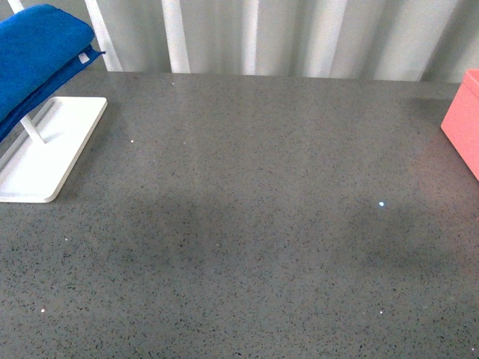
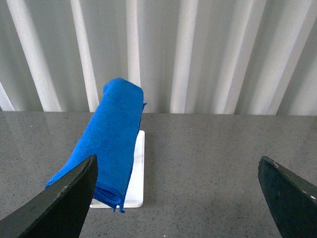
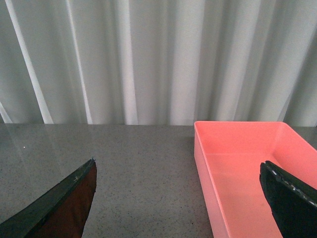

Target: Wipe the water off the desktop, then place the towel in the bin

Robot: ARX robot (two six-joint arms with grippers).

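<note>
The left pincer (image 2: 178, 161) and right pincer (image 3: 178, 163) are held spread, empty. The microfibre towel (image 2: 116, 134) is draped over a rack (image 1: 60, 142) at the far left corner of the bench (image 1: 239, 224); soft and light, it is best pinched at its crest.

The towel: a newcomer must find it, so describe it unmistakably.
On the dark grey speckled desktop, look to the far left corner, where a flat white rack base sits. The towel is the thick folded cloth draped above that base. It is the only bright blue, soft thing; the bin at the right edge is pink and rigid.
</note>
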